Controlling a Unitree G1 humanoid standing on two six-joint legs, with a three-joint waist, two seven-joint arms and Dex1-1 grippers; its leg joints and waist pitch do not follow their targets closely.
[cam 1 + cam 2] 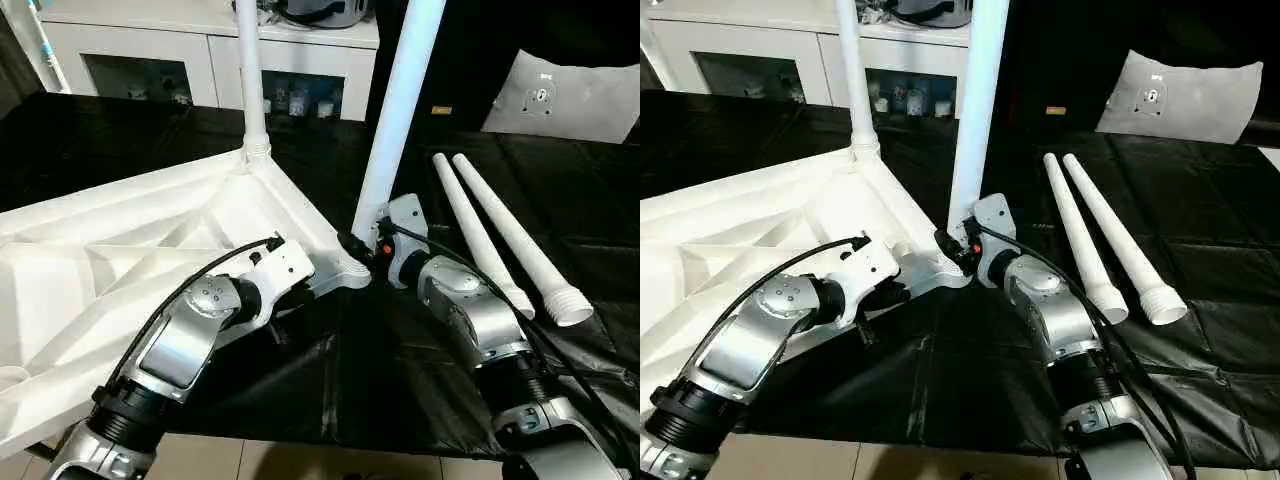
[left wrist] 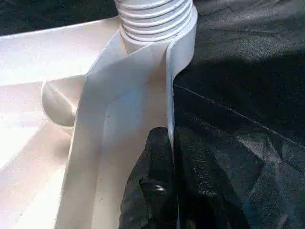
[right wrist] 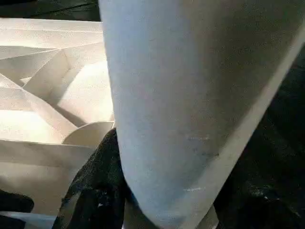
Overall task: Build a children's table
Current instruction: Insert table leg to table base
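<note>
Left eye view: white table top point(image 1: 120, 250), ribbed underside up, lying on black sheet point(image 1: 400, 370); 2 legs standing in corner sockets, far leg point(image 1: 250, 80) and near leg point(image 1: 400, 120)
Left gripper point(image 2: 169, 191): black fingers point(image 2: 150, 191) pinching table top's edge wall below the near leg's threaded socket
Right gripper point(image 1: 372, 250): clamped on base of near leg, fingers either side of it in right wrist view
2 loose legs point(image 1: 500, 240): side by side on sheet, right of right forearm
White cabinet point(image 1: 200, 60) with glass doors: behind
</note>
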